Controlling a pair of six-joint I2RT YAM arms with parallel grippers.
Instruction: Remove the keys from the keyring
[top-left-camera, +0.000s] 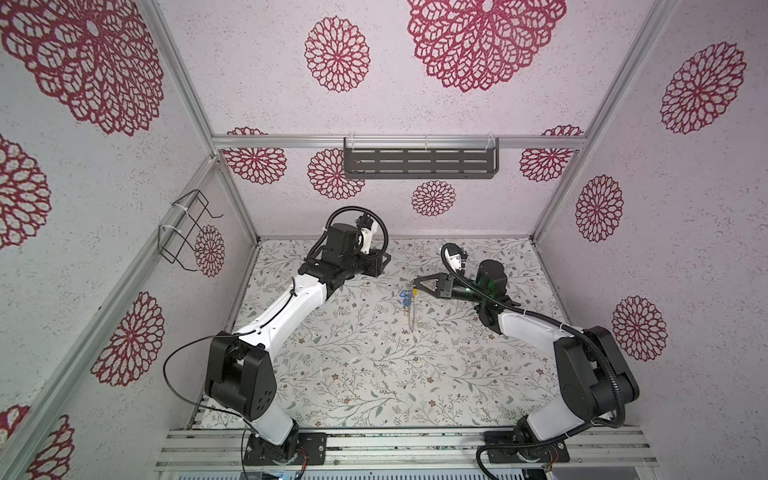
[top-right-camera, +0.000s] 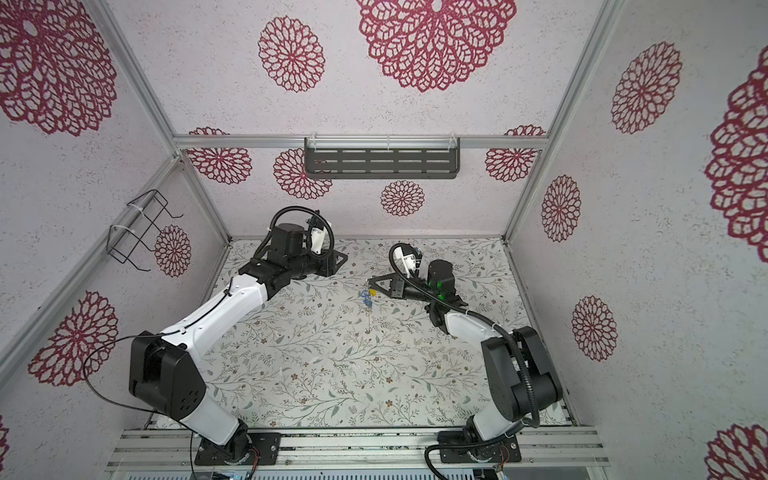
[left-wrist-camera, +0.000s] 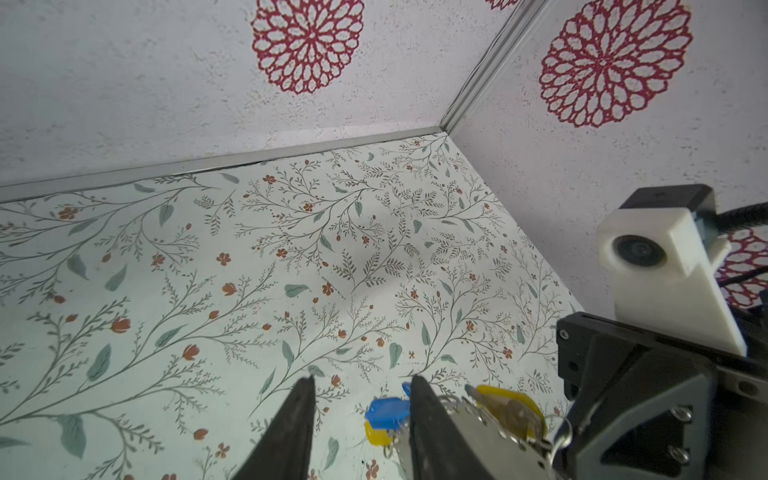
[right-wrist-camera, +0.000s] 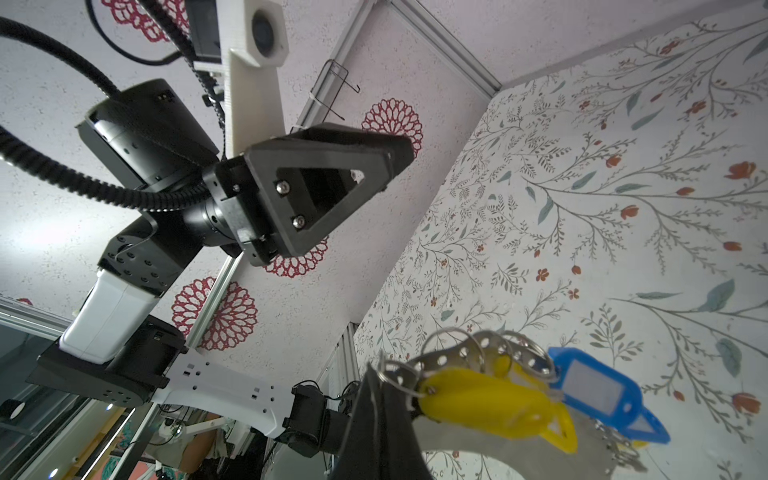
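Note:
My right gripper (right-wrist-camera: 375, 370) is shut on the top of the keyring (right-wrist-camera: 457, 353), a grey metal band with small holes. The keyring (top-left-camera: 411, 309) hangs edge-on above the table in both top views. The keys hang from it on small metal loops: a yellow key (right-wrist-camera: 486, 403) and a blue key (right-wrist-camera: 598, 395), bunched near the gripped end (top-left-camera: 405, 296). My left gripper (left-wrist-camera: 362, 379) is open with nothing between its fingers. It hovers apart from the keyring, up and to the left (top-left-camera: 384, 261). Past its gap the left wrist view shows a blue key (left-wrist-camera: 386, 409).
The floral table (top-left-camera: 374, 365) lies below both arms. A dark slotted shelf (top-left-camera: 419, 162) hangs on the back wall. A black wire rack (top-left-camera: 183, 232) is fixed to the left wall. Metal frame rails run along the front edge (top-left-camera: 399, 440).

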